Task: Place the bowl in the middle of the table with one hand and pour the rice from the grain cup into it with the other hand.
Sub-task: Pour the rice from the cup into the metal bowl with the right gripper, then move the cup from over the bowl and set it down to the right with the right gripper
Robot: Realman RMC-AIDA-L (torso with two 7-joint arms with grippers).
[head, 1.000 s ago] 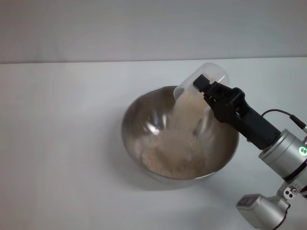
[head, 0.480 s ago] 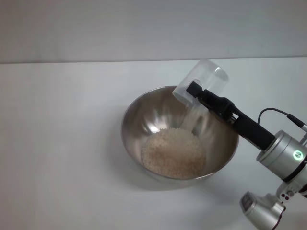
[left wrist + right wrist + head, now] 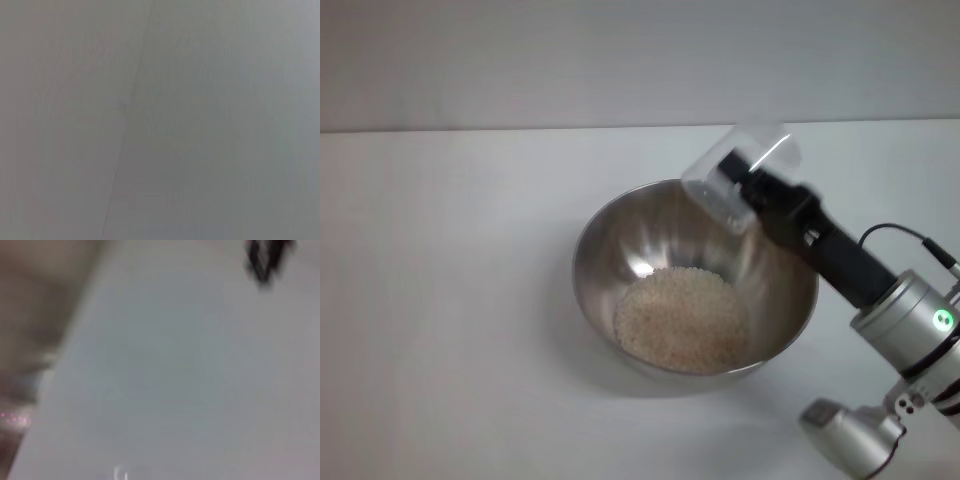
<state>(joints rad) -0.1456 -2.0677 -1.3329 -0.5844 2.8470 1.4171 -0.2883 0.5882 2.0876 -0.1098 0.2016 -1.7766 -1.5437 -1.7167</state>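
The falling stream had stopped; the rice (image 3: 680, 318) lay heaped in the bowl (image 3: 610, 240) mid-table (image 3: 440, 300). The right gripper (image 3: 752, 187) still clamped the empty, tipped grain cup (image 3: 725, 180) above the bowl's far rim. Only the head view showed this; the left wrist view was blank grey, the right one blurred.

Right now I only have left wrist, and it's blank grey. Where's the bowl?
Observer: Head view shows the bowl near the middle of the table, with the rice piled in its bottom.
Operator: And the cup?
Observer: The grain cup is tipped mouth-down over the bowl's far right rim. It looks empty, and no grains are falling.
Operator: Who's holding it?
Observer: The right gripper, shut on the grain cup. The left gripper shows in no view.
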